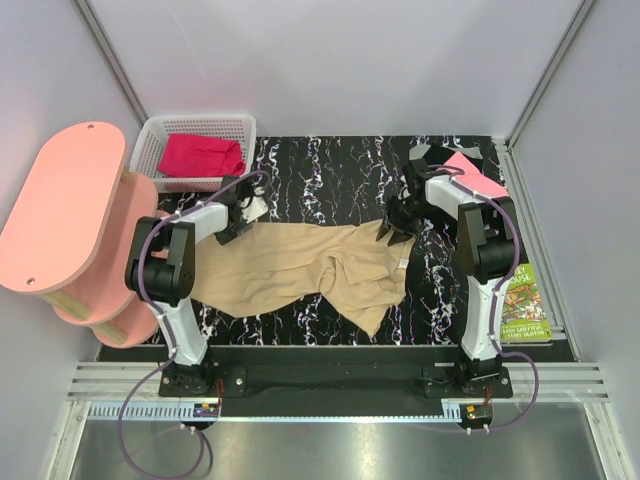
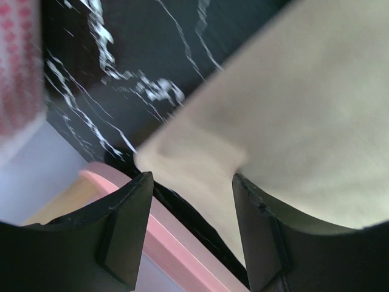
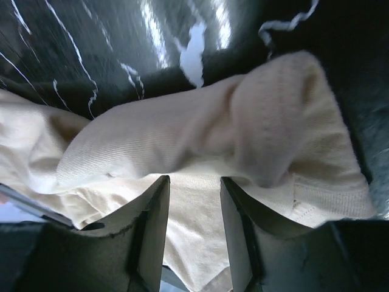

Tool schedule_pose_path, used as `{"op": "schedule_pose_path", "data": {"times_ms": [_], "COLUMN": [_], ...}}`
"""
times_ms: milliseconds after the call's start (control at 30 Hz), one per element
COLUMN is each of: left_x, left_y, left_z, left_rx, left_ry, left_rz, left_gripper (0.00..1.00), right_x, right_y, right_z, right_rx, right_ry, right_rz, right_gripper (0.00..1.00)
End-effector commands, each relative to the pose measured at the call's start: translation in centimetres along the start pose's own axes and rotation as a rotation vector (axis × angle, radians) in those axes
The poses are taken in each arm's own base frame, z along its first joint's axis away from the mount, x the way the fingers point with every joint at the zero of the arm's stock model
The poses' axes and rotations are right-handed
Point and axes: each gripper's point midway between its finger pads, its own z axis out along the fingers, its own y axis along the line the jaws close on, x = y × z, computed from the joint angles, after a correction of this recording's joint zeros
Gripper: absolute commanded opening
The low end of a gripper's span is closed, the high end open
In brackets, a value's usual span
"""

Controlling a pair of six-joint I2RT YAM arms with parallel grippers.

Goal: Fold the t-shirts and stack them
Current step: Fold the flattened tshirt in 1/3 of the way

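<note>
The tan-beige t-shirt [image 1: 310, 270] lies spread and rumpled across the black marble table [image 1: 330, 165]. My left gripper [image 1: 236, 224] is open over its far left corner; in the left wrist view the corner [image 2: 194, 161] lies between the spread jaws [image 2: 191, 179]. My right gripper [image 1: 393, 232] is open over the shirt's far right edge, its jaws [image 3: 194, 180] straddling a bunched fold [image 3: 200, 140]. The magenta-red t-shirt [image 1: 200, 155] lies in a white basket [image 1: 152, 140]. The pink t-shirt [image 1: 478, 176] lies at the back right, behind the right arm. A black t-shirt cannot be made out.
A pink three-tier shelf [image 1: 60, 210] stands off the table's left edge; its rim shows in the left wrist view [image 2: 176, 249]. A green paperback book [image 1: 525, 305] lies at the right edge. White walls enclose the table on three sides.
</note>
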Motion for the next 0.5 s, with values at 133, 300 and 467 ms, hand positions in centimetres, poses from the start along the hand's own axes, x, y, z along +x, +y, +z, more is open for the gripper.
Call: {"op": "schedule_pose_path", "data": {"times_ms": [133, 300, 467], "left_x": [-3.4, -4.7, -5.2], "left_y": [5.1, 7.1, 8.9], "left_z": [1.7, 2.9, -0.3], "left_rx": [-0.112, -0.155, -0.202], "left_ry": [-0.009, 0.004, -0.058], "left_rz": [-0.007, -0.018, -0.064], "left_gripper": [0.60, 0.58, 0.57], "right_x": [-5.9, -8.2, -7.8], "right_y": [-2.4, -0.8, 1.4], "right_z": [0.7, -0.5, -5.9], "right_rx": [-0.035, -0.086, -0.083], "right_ry": [-0.060, -0.072, -0.173], "right_rz": [0.057, 0.018, -0.072], "right_gripper": [0.47, 0.46, 0.60]}}
